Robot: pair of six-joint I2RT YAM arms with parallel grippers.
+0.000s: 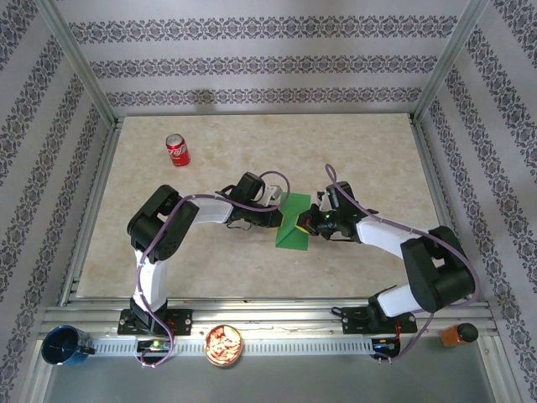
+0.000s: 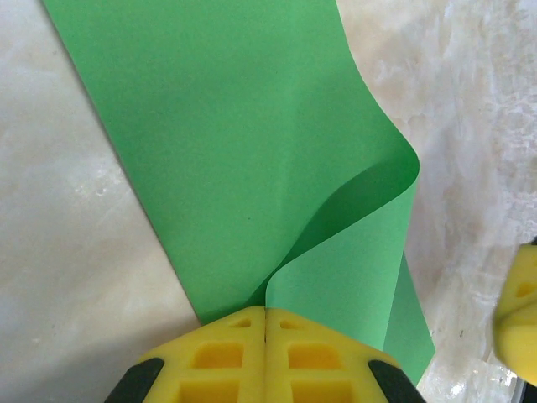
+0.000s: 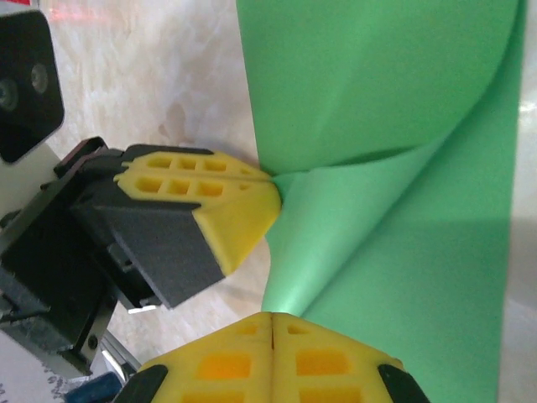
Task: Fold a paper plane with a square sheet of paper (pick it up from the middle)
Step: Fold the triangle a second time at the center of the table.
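The square sheet of paper [image 1: 292, 239] is bright green and lies mid-table between both arms. In the left wrist view one part of the paper [image 2: 226, 143] lies flat while a flap curls up from it. My left gripper [image 2: 266, 312] is shut on that curled flap at its edge. It shows again as the left gripper [image 3: 267, 178] pinching the paper [image 3: 394, 109] in the right wrist view. My right gripper [image 3: 273, 317] is shut, its tips at the flap's near edge. Whether paper lies between them cannot be seen. From above, the left gripper [image 1: 285, 220] and right gripper [image 1: 306, 225] nearly meet.
A red soda can [image 1: 177, 149] stands at the far left of the marble-patterned table [image 1: 352, 159]. At the near rail sit a blue cup [image 1: 63, 346], a bowl of snacks [image 1: 224, 345] and a small orange object [image 1: 457, 334]. Metal frame posts border the table.
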